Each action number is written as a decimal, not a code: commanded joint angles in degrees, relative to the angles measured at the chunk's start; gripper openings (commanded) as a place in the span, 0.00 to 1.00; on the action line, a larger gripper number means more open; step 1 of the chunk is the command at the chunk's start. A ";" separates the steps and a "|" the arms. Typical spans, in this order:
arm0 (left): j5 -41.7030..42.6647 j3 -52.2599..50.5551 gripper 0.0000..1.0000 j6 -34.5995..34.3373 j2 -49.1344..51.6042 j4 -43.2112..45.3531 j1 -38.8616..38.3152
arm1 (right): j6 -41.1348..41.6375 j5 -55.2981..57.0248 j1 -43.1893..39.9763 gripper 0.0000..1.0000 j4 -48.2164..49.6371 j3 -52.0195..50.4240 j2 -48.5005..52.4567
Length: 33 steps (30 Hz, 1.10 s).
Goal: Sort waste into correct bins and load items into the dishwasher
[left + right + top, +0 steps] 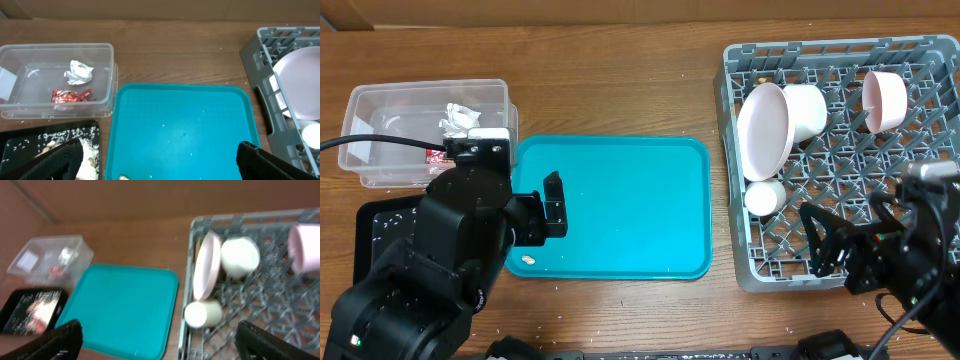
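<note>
The clear tub [380, 110] at the far left holds the white paper wad [78, 72] and the red wrapper [71, 95]. The black tray [375, 225] in front of it carries beige crumbs [87, 150]. The grey dish rack [920, 180] on the right holds the white plate [765, 130], white bowl [807, 108], pink bowl [883, 100] and white cup [763, 197]. My left gripper [542, 210] is open and empty over the teal tray's left edge. My right gripper [845, 245] is open and empty over the rack's front. I cannot make out the chopsticks or the carrot piece.
The teal serving tray [620, 200] lies between the bins and the rack, with one beige crumb [528, 259] at its front left corner. Small white specks lie on the wooden table in front of the trays.
</note>
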 commanded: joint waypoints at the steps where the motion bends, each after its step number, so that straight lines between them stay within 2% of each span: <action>1: -0.81 0.57 1.00 0.63 0.31 -0.11 0.04 | -0.22 3.13 -0.81 1.00 6.40 -5.81 -3.61; 6: -0.81 0.57 1.00 0.63 0.52 -0.22 0.04 | -0.17 3.08 -2.25 1.00 27.89 -23.32 -12.31; 14: -0.81 0.55 1.00 0.63 0.94 -0.22 0.04 | 0.04 0.72 -2.23 1.00 46.53 -52.83 -26.97; 25: -0.81 0.55 1.00 0.63 1.55 -0.24 0.04 | 0.02 0.50 -2.25 1.00 59.28 -77.68 -45.40; 33: -0.81 0.55 1.00 0.63 1.60 -0.22 0.04 | 0.04 0.42 -2.23 1.00 60.52 -83.19 -46.07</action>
